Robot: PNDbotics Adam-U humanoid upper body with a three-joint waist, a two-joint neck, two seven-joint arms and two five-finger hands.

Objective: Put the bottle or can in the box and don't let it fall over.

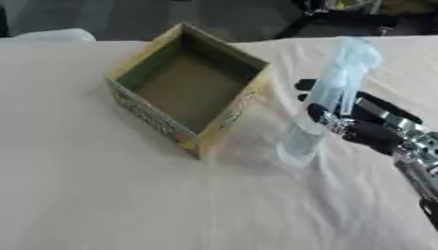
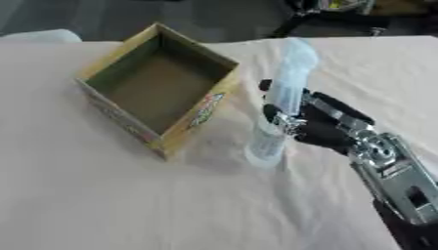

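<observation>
A clear plastic bottle (image 1: 329,100) stands on the cloth just right of the box, leaning a little with its top to the upper right. My right hand (image 2: 321,124) comes in from the lower right, its fingers and thumb curled round the bottle's middle. The open cardboard box (image 1: 190,88) sits at the upper centre, yellowish outside and dark brown inside, with nothing in it. The bottle's base (image 2: 263,156) is beside the box's right corner, apart from it. My left hand shows in neither view.
A cream cloth (image 1: 111,195) covers the table, wrinkled around the bottle. A white bundle (image 1: 51,35) lies at the far left edge. Dark equipment (image 1: 342,17) stands beyond the table's far right edge.
</observation>
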